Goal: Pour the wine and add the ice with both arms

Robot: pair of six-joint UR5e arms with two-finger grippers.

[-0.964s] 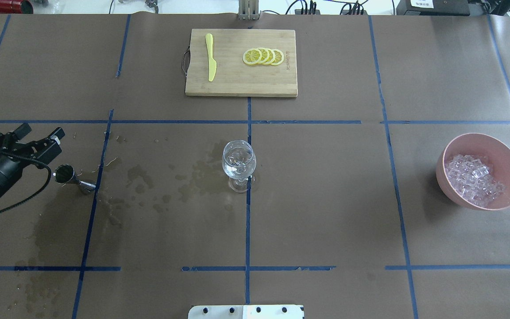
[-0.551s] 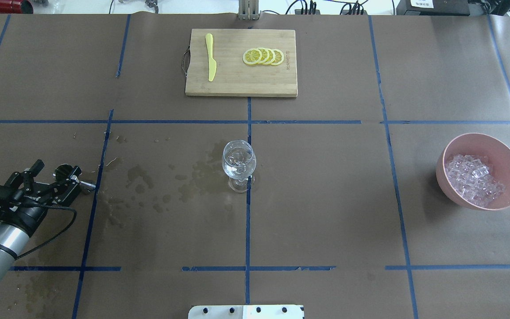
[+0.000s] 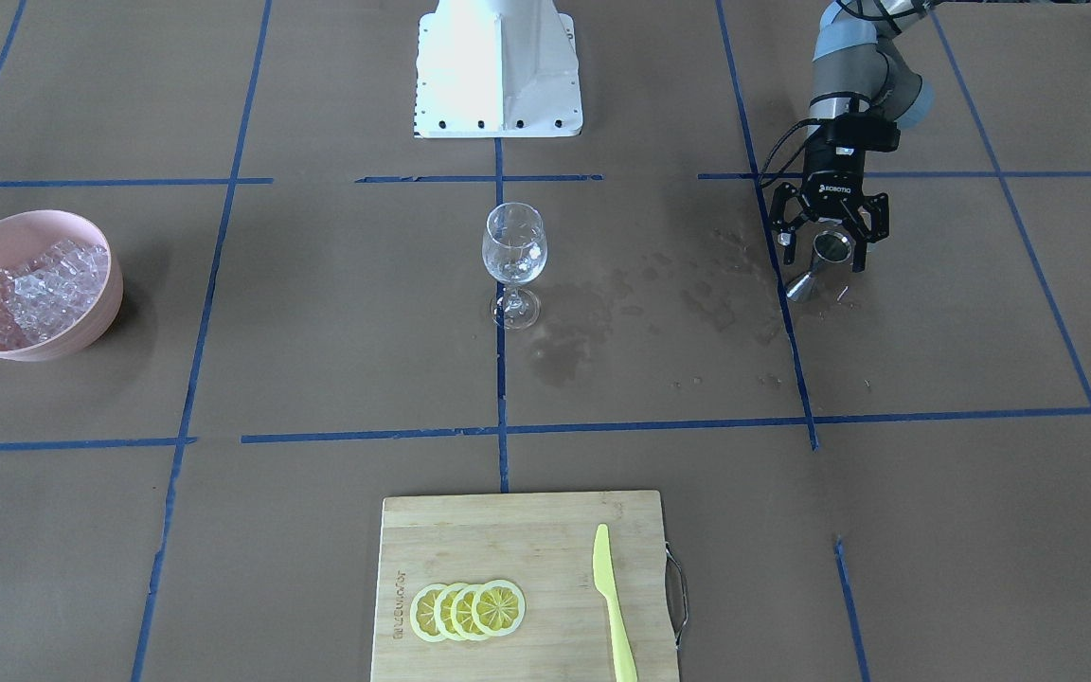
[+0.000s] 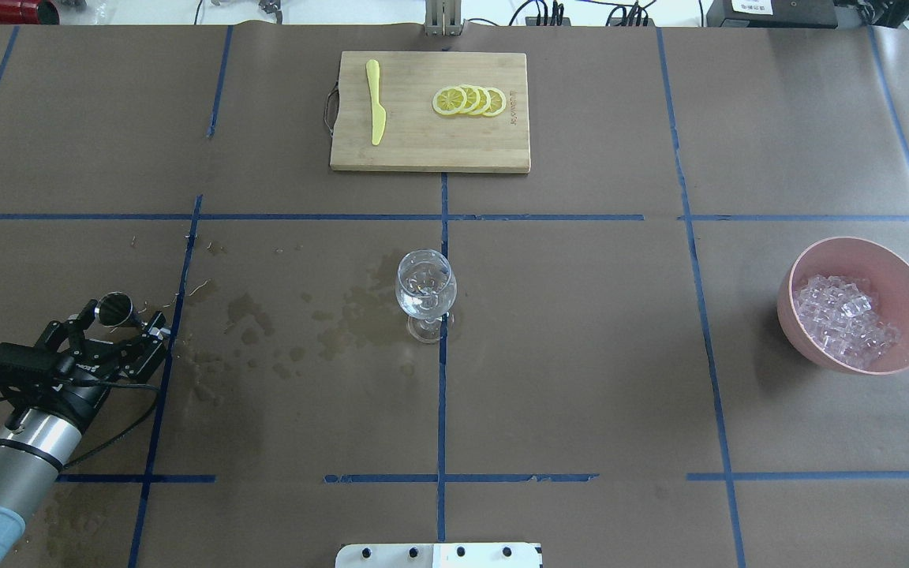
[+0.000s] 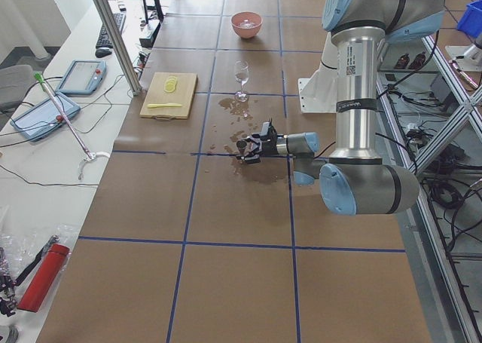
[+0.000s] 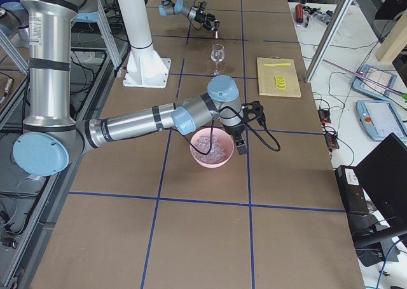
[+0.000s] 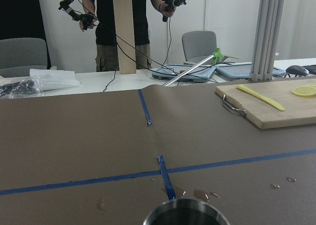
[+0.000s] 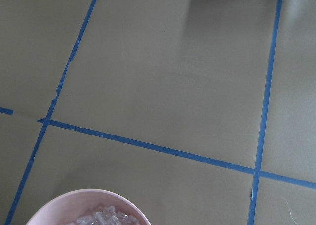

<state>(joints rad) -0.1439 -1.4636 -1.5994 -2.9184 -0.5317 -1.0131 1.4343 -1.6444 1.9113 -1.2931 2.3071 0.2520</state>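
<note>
A steel jigger [image 4: 115, 309] stands upright on the brown paper at the left. My left gripper [image 4: 125, 319] is open, with its fingers on either side of the jigger; the front view [image 3: 823, 254] shows this too. The jigger's rim fills the bottom of the left wrist view [image 7: 182, 213]. A wine glass [image 4: 425, 288] stands at the table's middle with glints inside; I cannot make out wine in it. The ice [image 4: 845, 319] is heaped in a pink bowl [image 4: 787, 312] at the right. My right gripper [image 6: 242, 143] hangs beside the bowl; it is open.
A wooden cutting board [image 4: 423, 150] at the far middle carries lemon slices [image 4: 470, 101] and a yellow plastic knife [image 4: 375, 102]. Dark wet stains [image 4: 281, 331] spread between the jigger and the glass. The white pedestal base [image 3: 498, 66] stands at the robot's edge.
My left gripper has swung from behind the jigger toward the robot, then forward so that its open fingers straddle the jigger. The jigger, glass and bowl have not moved.
</note>
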